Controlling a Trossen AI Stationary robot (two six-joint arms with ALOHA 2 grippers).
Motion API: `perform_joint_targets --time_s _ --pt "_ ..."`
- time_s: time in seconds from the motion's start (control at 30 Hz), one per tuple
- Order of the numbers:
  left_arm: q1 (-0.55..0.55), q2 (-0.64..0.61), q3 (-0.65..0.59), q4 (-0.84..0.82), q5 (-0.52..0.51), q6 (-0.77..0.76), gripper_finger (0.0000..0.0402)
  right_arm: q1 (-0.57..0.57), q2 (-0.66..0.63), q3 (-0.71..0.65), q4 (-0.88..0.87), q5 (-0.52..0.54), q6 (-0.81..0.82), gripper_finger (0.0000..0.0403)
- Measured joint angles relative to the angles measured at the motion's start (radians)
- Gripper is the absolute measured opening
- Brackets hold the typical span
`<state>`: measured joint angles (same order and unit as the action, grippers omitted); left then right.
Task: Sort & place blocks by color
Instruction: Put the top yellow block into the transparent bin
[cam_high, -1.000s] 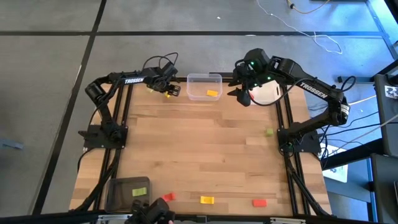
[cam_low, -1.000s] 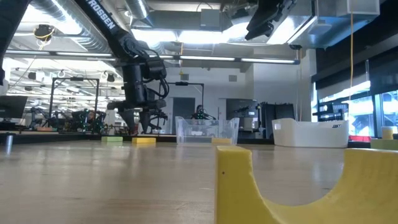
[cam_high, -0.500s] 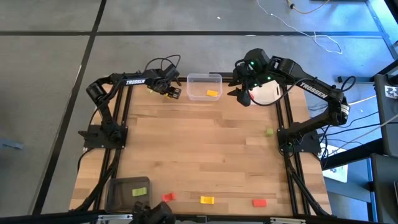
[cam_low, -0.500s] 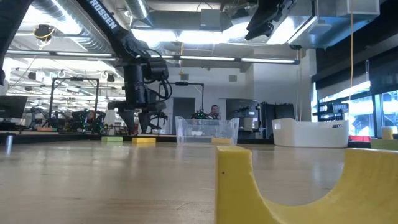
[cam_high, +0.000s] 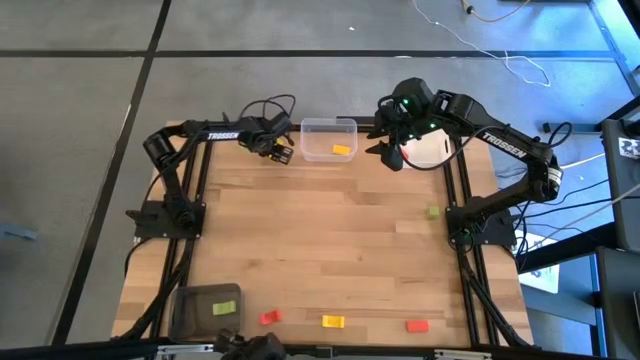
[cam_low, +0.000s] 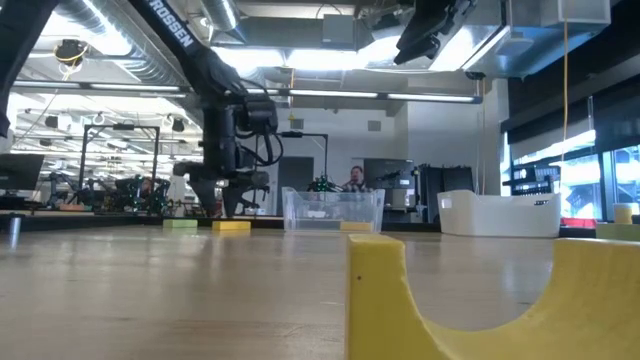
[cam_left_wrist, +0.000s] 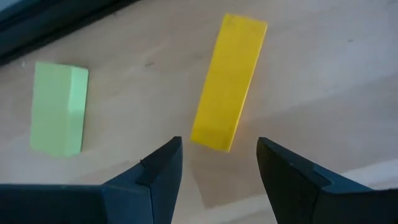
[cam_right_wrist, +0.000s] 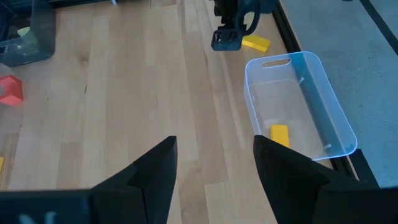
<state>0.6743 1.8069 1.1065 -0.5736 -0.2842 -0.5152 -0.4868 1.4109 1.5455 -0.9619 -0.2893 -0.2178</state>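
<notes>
Hovering just beside the clear bin (cam_high: 329, 139), on the side away from the white bin (cam_high: 432, 151), the left gripper (cam_left_wrist: 217, 163) holds nothing, its fingers parted. A yellow block (cam_left_wrist: 229, 82) lies on the table straight ahead of the gap, long axis running away between the fingers. The right gripper (cam_right_wrist: 213, 163), part open and empty, waits higher up. Counting blocks: three yellow, three green and three red, though small ones may be missed.

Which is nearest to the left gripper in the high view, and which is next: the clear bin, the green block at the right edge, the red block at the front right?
1. Clear bin, beside the left gripper at the far edge.
2. Green block, by the right edge.
3. Red block, front right.
</notes>
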Motion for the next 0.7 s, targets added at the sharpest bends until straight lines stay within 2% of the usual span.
perform_joint_targets --time_s 0.3,0.7 --pt "-0.006 0.057 0.0 0.033 -0.01 0.0 0.0197 0.0 0.0 0.0 0.0 0.0 0.0 0.0212" --pt "-0.002 0.066 0.001 0.076 -0.011 0.029 0.0197 0.0 0.0 0.0 0.001 0.0 0.0 0.0212"
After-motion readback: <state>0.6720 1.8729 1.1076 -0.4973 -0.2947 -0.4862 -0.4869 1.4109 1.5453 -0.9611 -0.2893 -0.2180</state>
